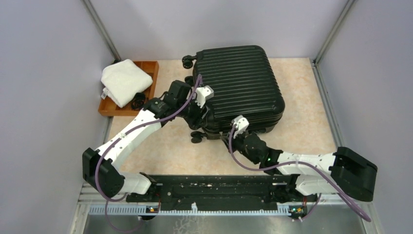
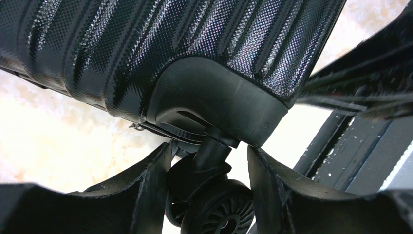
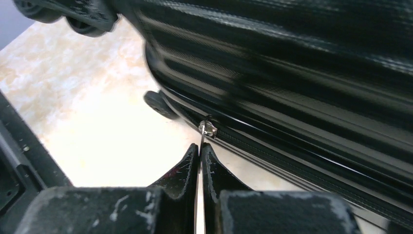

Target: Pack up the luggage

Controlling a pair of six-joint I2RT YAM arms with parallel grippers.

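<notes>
While a folded white towel (image 1: 125,80) & a small black item (image 1: 139,101) are being held in the wooden tray (image 1: 117,111) at the table's (image 1: 302,112) far-left corner, the luggage (image 1: 241,80) is being seen shut & flat mid-table, ribbed shell up, just right of the tray. Its near-left caster wheel (image 2: 219,212) is being straddled by the L gripper (image 2: 209,151), jaws apart either side; contact can't be told. The zip pull (image 3: 208,128) on its near edge is being pinched by the R gripper (image 3: 200,148), fingers fully closed on it.
</notes>
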